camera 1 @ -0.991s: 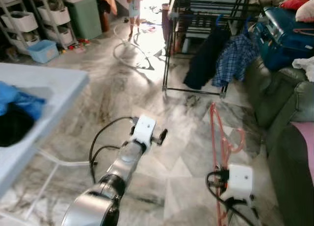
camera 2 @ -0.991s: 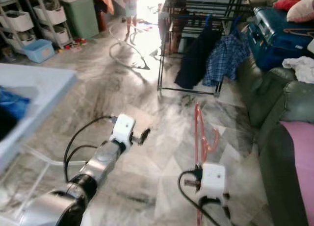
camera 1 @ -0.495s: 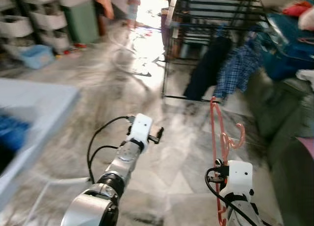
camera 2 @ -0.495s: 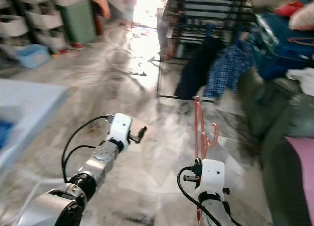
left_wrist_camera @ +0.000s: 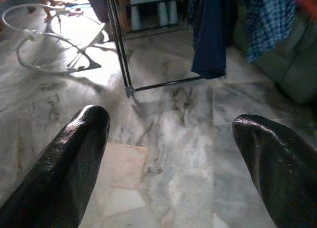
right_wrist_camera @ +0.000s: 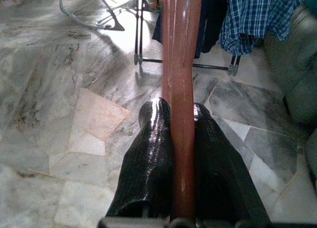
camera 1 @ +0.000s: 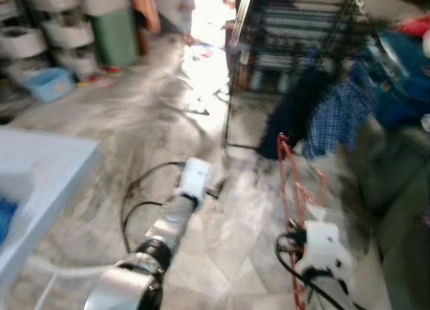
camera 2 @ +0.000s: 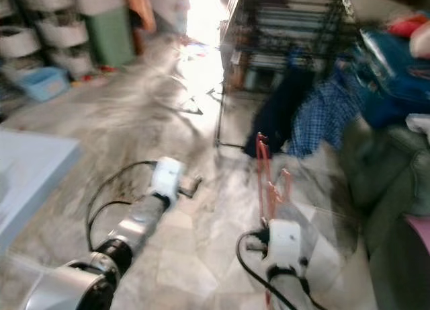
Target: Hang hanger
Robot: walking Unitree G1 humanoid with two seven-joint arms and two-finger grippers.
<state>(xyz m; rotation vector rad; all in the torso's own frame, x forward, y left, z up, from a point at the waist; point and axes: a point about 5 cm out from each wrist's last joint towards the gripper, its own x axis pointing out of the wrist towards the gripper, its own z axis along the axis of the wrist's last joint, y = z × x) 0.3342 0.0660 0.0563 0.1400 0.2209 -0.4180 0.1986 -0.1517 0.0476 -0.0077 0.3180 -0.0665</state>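
Observation:
A red plastic hanger [camera 1: 293, 182] stands upright in my right gripper [right_wrist_camera: 181, 114], which is shut on its flat bar [right_wrist_camera: 181, 65], low at the right of the eye views. Ahead stands a black metal drying rack [camera 1: 295, 34] with a dark garment [camera 1: 290, 111] and a blue checked shirt [camera 1: 339, 115] hanging from it. My left gripper [left_wrist_camera: 171, 134] is open and holds nothing; its arm [camera 1: 181, 202] reaches forward over the marble floor toward the rack's foot [left_wrist_camera: 130, 91].
A light blue table [camera 1: 37, 169] edges in at the left. A green sofa [camera 1: 396, 182] with bags and clothes lines the right. Shelves with bins [camera 1: 60, 34] stand at the back left. A white tubular frame stands on the floor near the bright doorway.
The camera has moved forward; the rack is nearer and the table has slid off to the left. The hanger stays held in my right gripper. The picture is blurred.

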